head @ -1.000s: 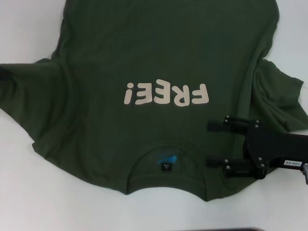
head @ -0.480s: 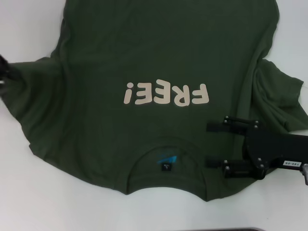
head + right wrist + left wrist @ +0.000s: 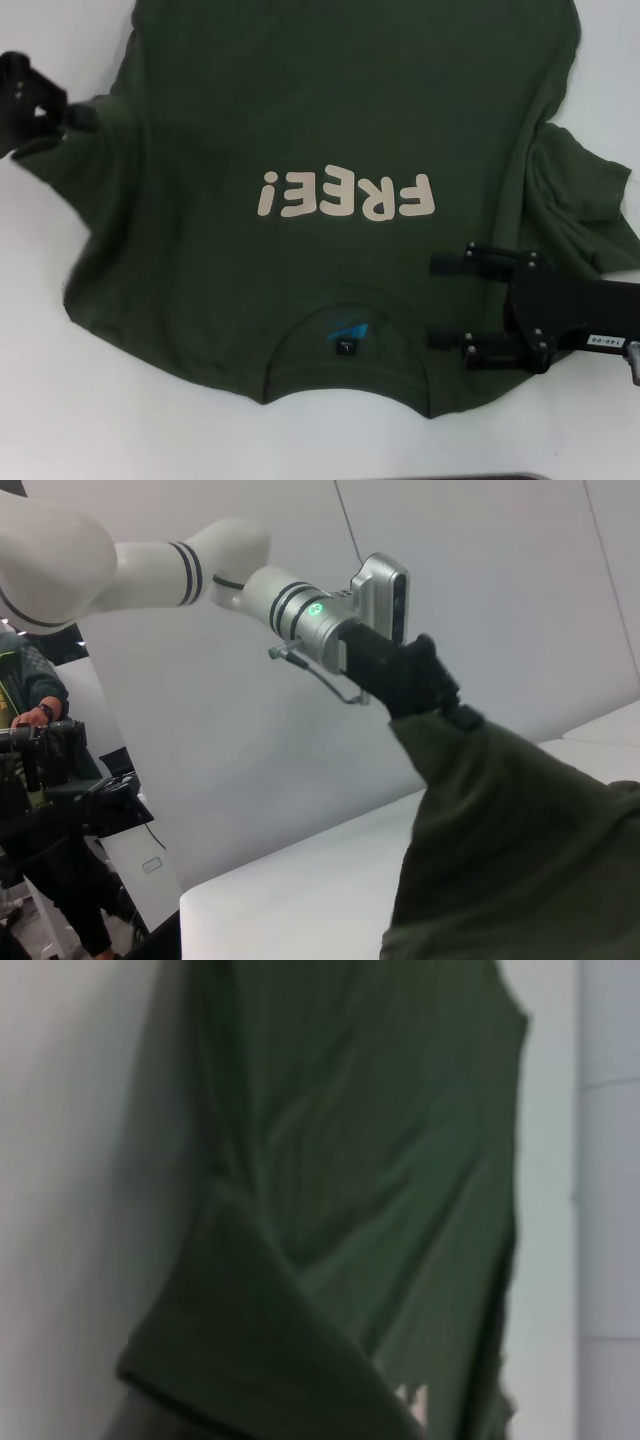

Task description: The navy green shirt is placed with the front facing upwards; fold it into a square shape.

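Table: white and flat (image 3: 60, 400), with the navy green shirt (image 3: 330, 120) spread on it, front side up.
Left gripper: black, at the shirt's left sleeve (image 3: 45, 112). Its fingers are pinched on the sleeve cloth and hold it up off the table. The right wrist view shows the cloth hanging down from the left gripper (image 3: 440, 705).
Right gripper: black (image 3: 450, 300), low over the shirt near the collar, on the right side. Its two fingers (image 3: 470, 262) are spread wide apart and hold nothing.
Count: one shirt, two grippers, one word "FREE!" (image 3: 345, 195) in cream letters, one small blue neck label (image 3: 345, 330).
Hard to see: the shirt's far end is cut off at the picture edge. The left wrist view shows blurry green cloth (image 3: 350, 1190), white table and a bit of the cream letters.
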You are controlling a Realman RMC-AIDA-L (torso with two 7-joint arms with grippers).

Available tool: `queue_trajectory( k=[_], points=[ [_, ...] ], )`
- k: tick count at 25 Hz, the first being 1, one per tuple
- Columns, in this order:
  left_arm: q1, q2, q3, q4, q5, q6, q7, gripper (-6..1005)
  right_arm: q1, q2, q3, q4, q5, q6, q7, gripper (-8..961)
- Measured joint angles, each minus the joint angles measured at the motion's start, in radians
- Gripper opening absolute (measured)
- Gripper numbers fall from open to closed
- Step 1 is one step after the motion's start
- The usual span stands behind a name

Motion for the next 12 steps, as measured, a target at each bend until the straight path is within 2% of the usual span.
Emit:
queue_trajectory(
  k=[12],
  points=[
    [-0.064, -0.129, 0.011, 0.121, -0.052, -0.284, 0.007, 69, 0.001, -0.003, 0.004, 0.000, 0.000, 0.001, 0.000, 885]
  ],
)
